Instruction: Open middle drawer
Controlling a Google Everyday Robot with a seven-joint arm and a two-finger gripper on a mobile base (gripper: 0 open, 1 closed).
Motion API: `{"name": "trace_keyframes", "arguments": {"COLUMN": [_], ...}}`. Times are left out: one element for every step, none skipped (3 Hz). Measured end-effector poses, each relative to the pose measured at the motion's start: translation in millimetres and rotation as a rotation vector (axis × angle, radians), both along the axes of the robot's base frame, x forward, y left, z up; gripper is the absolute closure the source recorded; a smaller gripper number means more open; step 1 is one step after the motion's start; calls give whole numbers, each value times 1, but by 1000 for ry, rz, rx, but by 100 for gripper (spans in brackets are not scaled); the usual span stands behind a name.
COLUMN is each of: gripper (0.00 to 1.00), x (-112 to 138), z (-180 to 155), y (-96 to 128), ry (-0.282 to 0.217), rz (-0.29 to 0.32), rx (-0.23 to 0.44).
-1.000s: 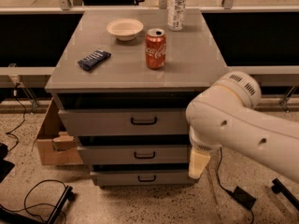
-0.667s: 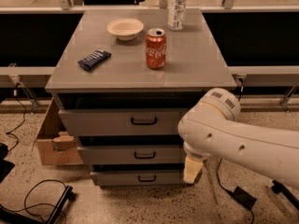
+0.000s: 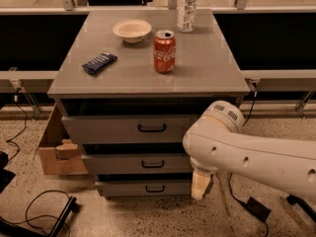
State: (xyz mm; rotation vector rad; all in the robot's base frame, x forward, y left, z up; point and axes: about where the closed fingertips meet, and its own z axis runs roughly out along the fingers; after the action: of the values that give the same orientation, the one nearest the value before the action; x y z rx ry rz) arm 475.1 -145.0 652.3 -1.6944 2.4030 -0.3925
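Observation:
The grey cabinet (image 3: pixel 148 85) has three stacked drawers. The middle drawer (image 3: pixel 113 165) has a mid-height grey front and a small black loop handle (image 3: pixel 152 164); its front sits in line with the drawers above and below. My gripper (image 3: pixel 200 185) hangs from the thick white arm (image 3: pixel 247 154) at the right end of the drawer fronts. Its cream tip is level with the bottom drawer (image 3: pixel 123 187), below and to the right of the middle handle, and is not touching it.
On the cabinet top are a red cola can (image 3: pixel 164 51), a white bowl (image 3: pixel 132 30), a dark snack packet (image 3: pixel 99 63) and a water bottle (image 3: pixel 187 6). A cardboard box (image 3: pixel 54 149) stands at the cabinet's left. Cables (image 3: pixel 34 209) lie on the floor.
My arm has swung down and to the left, bringing the gripper from beside the middle drawer to beside the bottom drawer. The drawers have not moved.

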Motion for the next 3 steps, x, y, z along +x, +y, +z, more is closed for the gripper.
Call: {"name": "trace_keyframes", "arguments": {"gripper": [0, 0, 0], "x": [-6, -5, 15], "z": [-51, -104, -137], "y": [4, 7, 2], "ry": [47, 57, 32], "rz": [47, 115, 172], "rx": [-7, -31, -31]}}
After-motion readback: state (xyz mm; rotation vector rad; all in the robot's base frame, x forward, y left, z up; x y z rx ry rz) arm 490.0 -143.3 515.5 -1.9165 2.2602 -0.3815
